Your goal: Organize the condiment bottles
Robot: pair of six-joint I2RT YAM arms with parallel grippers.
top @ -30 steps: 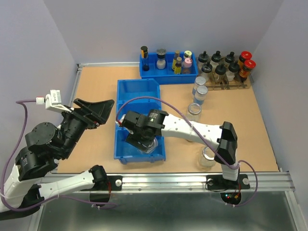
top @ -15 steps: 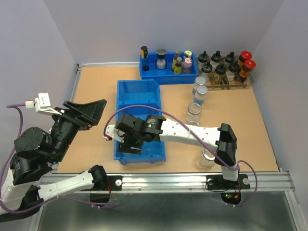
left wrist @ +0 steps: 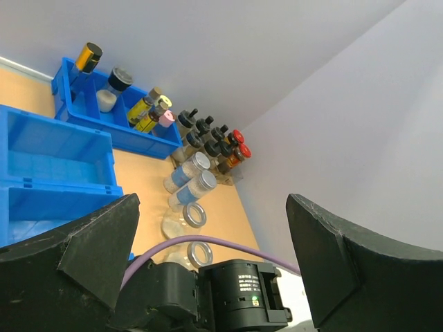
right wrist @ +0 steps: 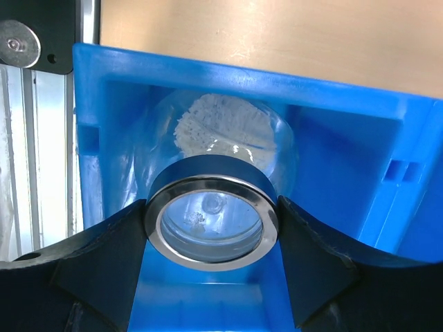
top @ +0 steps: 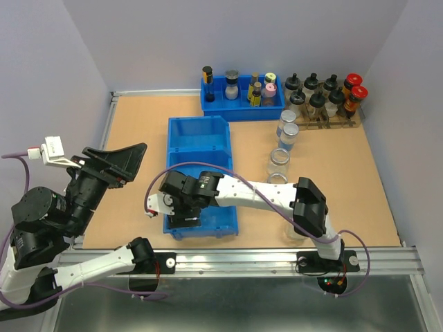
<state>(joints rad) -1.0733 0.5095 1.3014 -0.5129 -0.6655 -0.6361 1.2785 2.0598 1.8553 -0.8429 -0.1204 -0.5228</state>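
Clamps a clear glass jar (right wrist: 220, 131) in the right gripper (right wrist: 211, 232), fingers (right wrist: 97, 256) pressed to either side of the silvery rim and jaws narrowed to the width of the neck. Turns the jar's open mouth toward the wrist camera, with a white crumbly patch showing through the glass at the far end. Holds it low inside the near compartment of the large blue bin (top: 201, 131), toward the near left corner, blue walls close on two sides. Cannot tell whether the glass touches the bin floor. From above, covers the jar almost wholly with the wrist.

Carries the left gripper (left wrist: 214, 238) raised above the table (top: 138, 124), left of the bin and well apart from it, with the jaws spread wide and nothing between them.

To the right of the bin, standing upright in a rough line from back to front:
- two lidded jars (top: 288, 119), just beside each other
- open jars (top: 278, 159) nearer, one partly hidden behind the right arm
- another (top: 297, 225) close to that arm's base

Along the back edge:
- a small blue tray (top: 242, 109) of spice bottles
- beside it, a rack of black-capped and red-capped bottles (top: 325, 93)
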